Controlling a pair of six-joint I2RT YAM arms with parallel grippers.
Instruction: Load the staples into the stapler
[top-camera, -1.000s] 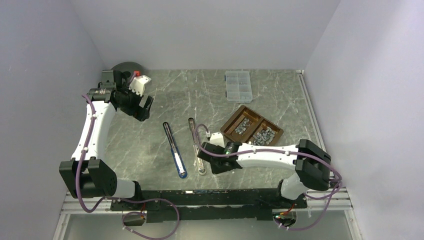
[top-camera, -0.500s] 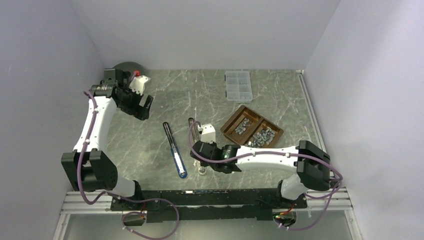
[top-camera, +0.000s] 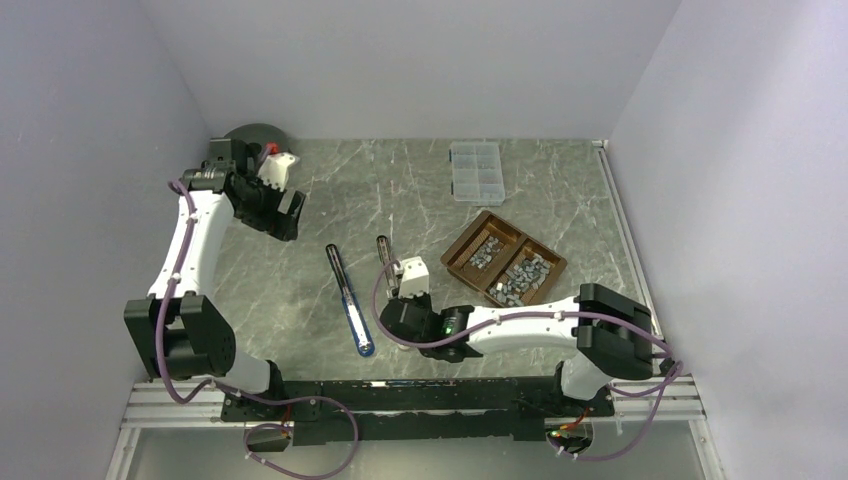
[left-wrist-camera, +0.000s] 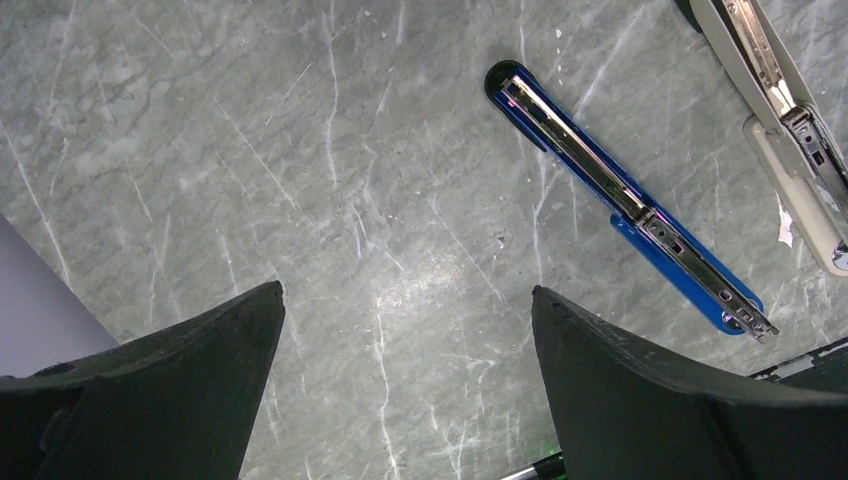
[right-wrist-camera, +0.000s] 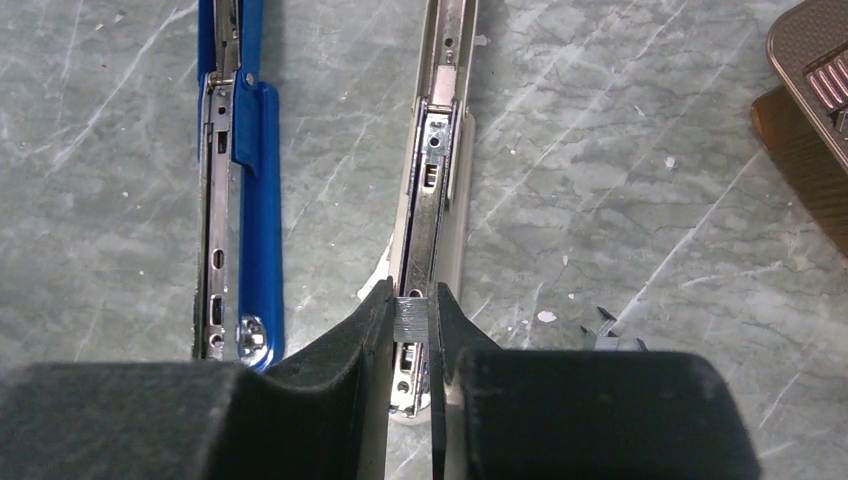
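Note:
My right gripper (right-wrist-camera: 411, 300) is shut on a short silver strip of staples (right-wrist-camera: 411, 318). It holds the strip just above the near end of the beige stapler (right-wrist-camera: 436, 180), which lies opened flat with its metal channel facing up. From above, the right gripper (top-camera: 403, 318) covers that stapler's (top-camera: 384, 254) near end. A blue stapler (right-wrist-camera: 240, 200) lies opened flat just to the left, parallel to the beige one. More staples (top-camera: 486, 250) fill a brown two-part tray (top-camera: 548, 270). My left gripper (left-wrist-camera: 405, 300) hangs open and empty over bare marble, far left (top-camera: 288, 214) of the blue stapler (left-wrist-camera: 620, 195).
A clear plastic compartment box (top-camera: 476, 170) stands at the back, beyond the tray. A loose staple piece (right-wrist-camera: 605, 335) lies on the marble right of my right fingers. The tray's corner (right-wrist-camera: 810, 60) shows at the right wrist view's upper right. A dark round object (top-camera: 250, 136) sits at the back left corner.
My right arm has swung left, carrying the staple strip over the beige stapler's near end. The left arm has barely moved.

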